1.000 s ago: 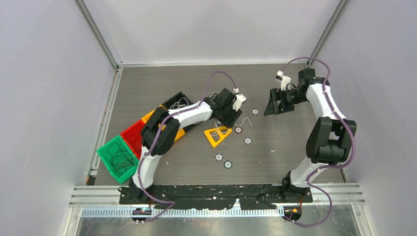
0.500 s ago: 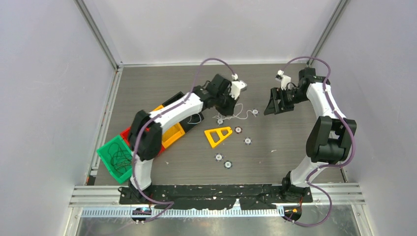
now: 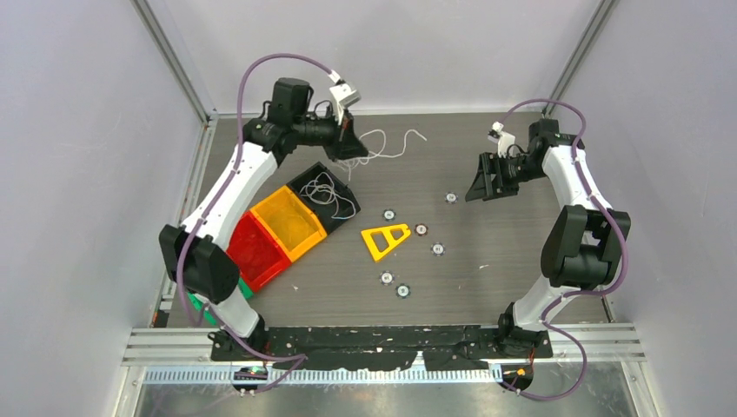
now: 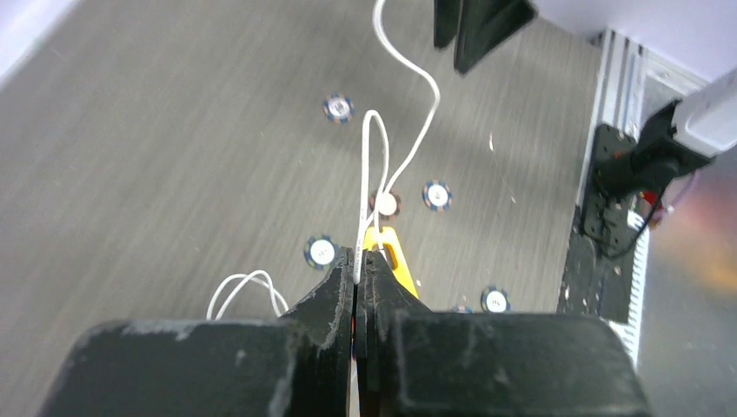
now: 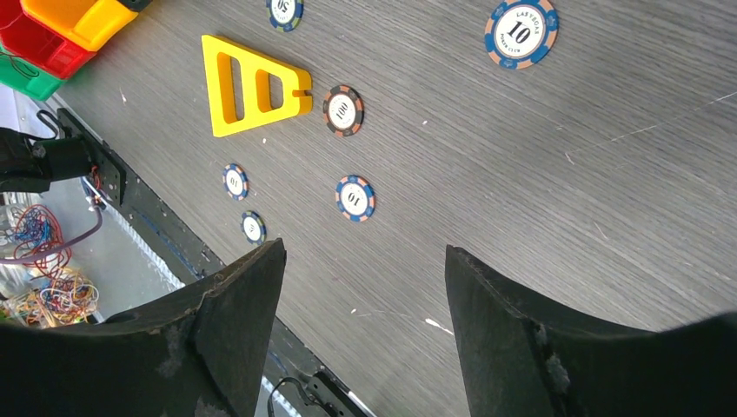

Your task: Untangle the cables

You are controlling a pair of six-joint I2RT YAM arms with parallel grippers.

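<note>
My left gripper (image 3: pixel 355 149) is raised at the back left of the table, shut on a thin white cable (image 3: pixel 387 143) that trails in curls toward the right. In the left wrist view the jaws (image 4: pixel 359 254) pinch that white cable (image 4: pixel 375 165), which loops out ahead of them above the table. More white cables (image 3: pixel 323 187) lie in the black bin (image 3: pixel 346 208). My right gripper (image 3: pixel 483 188) hovers open over the right half of the table, and nothing is between its fingers (image 5: pixel 365 252).
Orange (image 3: pixel 291 224) and red (image 3: pixel 255 249) bins sit in a row beside the black one; a green bin (image 3: pixel 193 306) is mostly hidden behind my left arm. A yellow triangular piece (image 3: pixel 385 240) and several poker chips (image 3: pixel 438 249) lie mid-table.
My left gripper closed on the white cable near the yellow triangle, then swung up and back to the left, pulling the cable along. The right arm barely moved.
</note>
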